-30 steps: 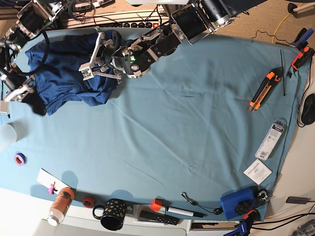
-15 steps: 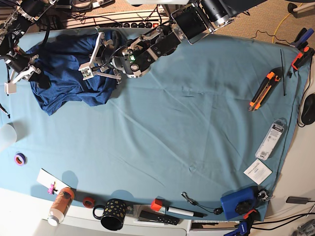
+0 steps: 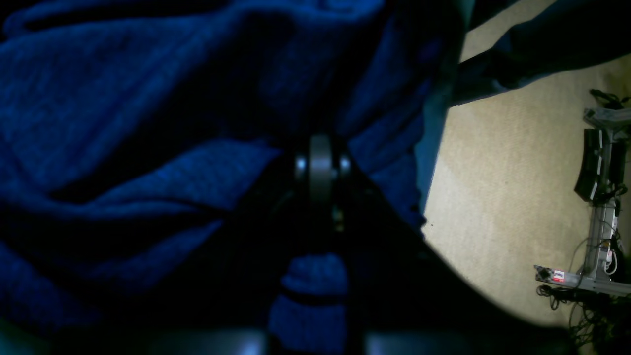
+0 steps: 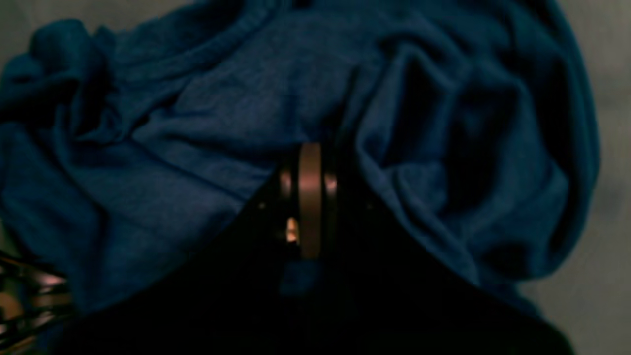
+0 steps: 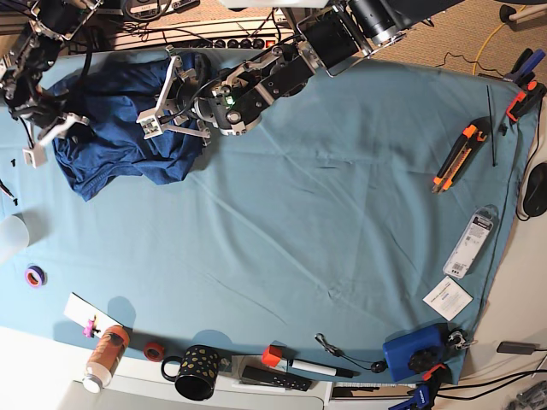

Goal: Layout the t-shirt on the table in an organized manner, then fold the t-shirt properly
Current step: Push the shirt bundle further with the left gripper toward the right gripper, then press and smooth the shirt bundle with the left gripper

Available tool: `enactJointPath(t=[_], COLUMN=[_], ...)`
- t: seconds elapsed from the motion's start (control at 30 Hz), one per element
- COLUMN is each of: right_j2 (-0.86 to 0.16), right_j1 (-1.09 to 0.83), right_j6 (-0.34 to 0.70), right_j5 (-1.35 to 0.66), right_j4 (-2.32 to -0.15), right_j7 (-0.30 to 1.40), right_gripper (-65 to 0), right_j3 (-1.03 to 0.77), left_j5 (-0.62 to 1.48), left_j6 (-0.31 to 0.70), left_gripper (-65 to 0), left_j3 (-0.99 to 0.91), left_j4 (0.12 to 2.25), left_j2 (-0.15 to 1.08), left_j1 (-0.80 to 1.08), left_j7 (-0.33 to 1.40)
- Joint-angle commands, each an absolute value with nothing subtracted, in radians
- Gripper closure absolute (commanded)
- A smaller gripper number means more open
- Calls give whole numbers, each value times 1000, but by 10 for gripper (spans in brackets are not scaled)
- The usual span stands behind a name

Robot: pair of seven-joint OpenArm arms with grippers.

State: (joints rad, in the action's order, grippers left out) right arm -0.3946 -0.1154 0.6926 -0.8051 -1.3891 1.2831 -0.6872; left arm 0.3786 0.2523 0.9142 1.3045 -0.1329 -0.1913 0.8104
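Right gripper [image 5: 47, 141] has shifted downward along the crumpled dark navy-blue fabric t-shirt [image 5: 120, 128]; both it and left gripper [image 5: 162, 115] clench its folds.

Black segmented left arm [image 5: 282, 73], white-framed jaws, small green light, black cables, dark right arm [image 5: 38, 43]

Bench [image 5: 325, 231] under teal cloth, t-shirt [image 5: 120, 128] bunched upper left.
I see a utility knife [image 5: 457, 156] upper right, a blue box [image 5: 412, 352] lower right, a spotted mug [image 5: 197, 371] and bottle [image 5: 104, 356] along the bottom edge.
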Motion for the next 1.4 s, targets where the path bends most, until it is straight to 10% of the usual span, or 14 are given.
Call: enactJointPath(t=[0.0, 0.57, 1.37], right_j2=[-411, -514, -393], right_j1=[-98, 12, -132], right_j6=[672, 448, 698], right_j5=[-747, -377, -1360], right_j4=[-1399, -1400, -1401], right_j7=[1263, 1109, 1396], right_gripper=[0, 0, 0], right_j3=[-667, -619, -957], left_j5=[333, 333, 379], left_j6=[244, 244, 276], left_gripper=[0, 0, 0], left_j3=[920, 920, 920], left_j4=[1295, 1294, 1355], left_j2=[-157, -157, -157], left_j1=[-185, -185, -186], left_j7=[893, 890, 800])
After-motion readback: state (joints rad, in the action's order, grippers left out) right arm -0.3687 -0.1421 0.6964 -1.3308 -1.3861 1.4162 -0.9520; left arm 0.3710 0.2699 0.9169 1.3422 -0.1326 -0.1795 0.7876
